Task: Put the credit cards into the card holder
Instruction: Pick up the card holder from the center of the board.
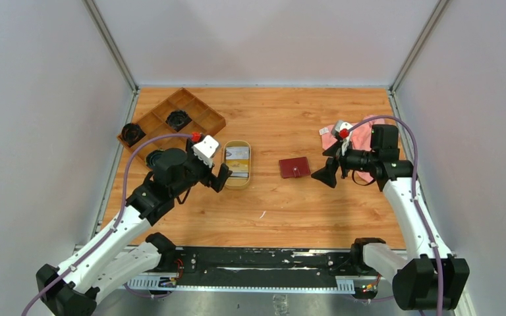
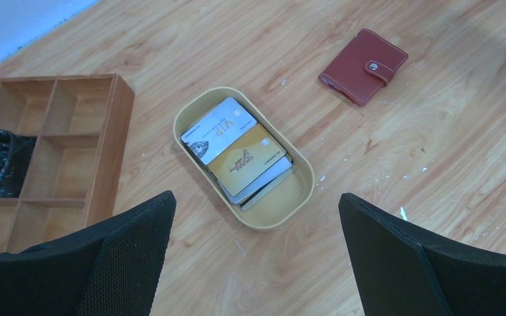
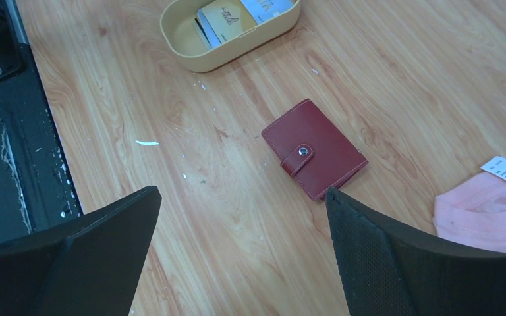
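Note:
The credit cards, gold and greyish-white, lie stacked in an oval tan tray; they also show in the top view and the right wrist view. The dark red card holder lies closed and snapped on the table, also in the left wrist view and the right wrist view. My left gripper is open and empty just left of the tray. My right gripper is open and empty just right of the card holder.
A brown compartmented wooden box holding black coiled items stands at the back left. A pink cloth lies behind the right gripper. White walls enclose the table. A black rail runs along the near edge.

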